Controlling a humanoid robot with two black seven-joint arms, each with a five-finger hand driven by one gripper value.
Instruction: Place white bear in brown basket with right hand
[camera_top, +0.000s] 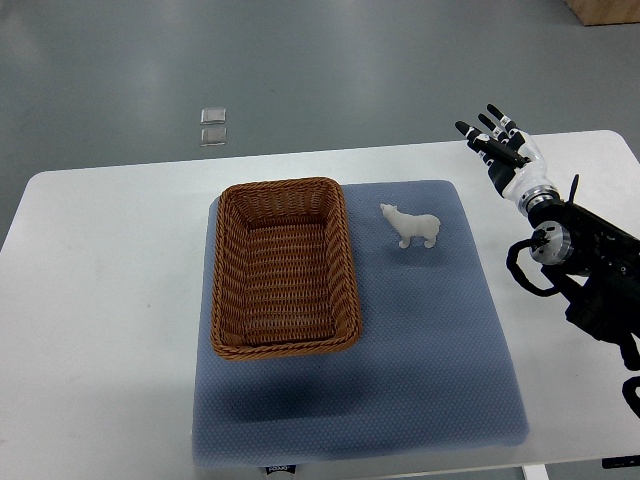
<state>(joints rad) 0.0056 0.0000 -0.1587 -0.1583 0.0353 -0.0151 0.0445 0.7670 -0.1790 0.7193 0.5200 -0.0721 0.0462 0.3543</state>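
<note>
A mat (420, 340) lies on the table (100, 300), covering its middle. The basket (284, 267) sits on the left half of the mat, its long sides running from front to back. The bear (411, 226) lies on its side on the mat just right of the basket's far end, apart from it, head toward the basket. The right hand (500, 150) hangs over the table's far right part, off the mat, well right of the bear. Beyond the table's far edge, 2 small objects (212, 127) lie on the floor.
</note>
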